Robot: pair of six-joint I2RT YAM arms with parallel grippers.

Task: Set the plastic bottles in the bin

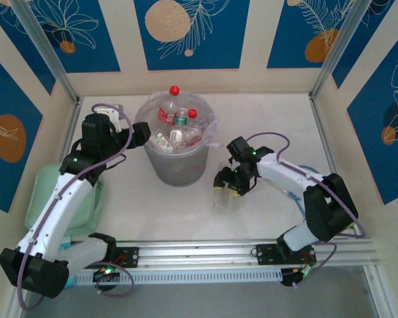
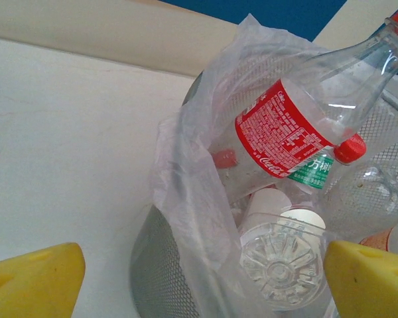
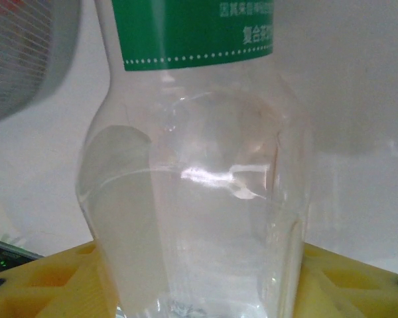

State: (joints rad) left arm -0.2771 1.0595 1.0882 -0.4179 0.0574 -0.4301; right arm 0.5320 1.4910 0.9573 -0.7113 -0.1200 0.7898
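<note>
White tabletop (image 1: 272, 126) carries a pale green tray (image 1: 38, 189) at lower left, under the left arm (image 1: 56, 205). Right of centre, the right gripper (image 1: 227, 182) pinches a clear green-labelled bottle (image 1: 220, 197). Higher up, the left gripper (image 1: 142, 136) hangs spread wide at the rim of the bin (image 1: 179, 169); plastic bottles (image 1: 176, 126) heap inside, blue-and-cream walls (image 1: 186, 33) behind
</note>
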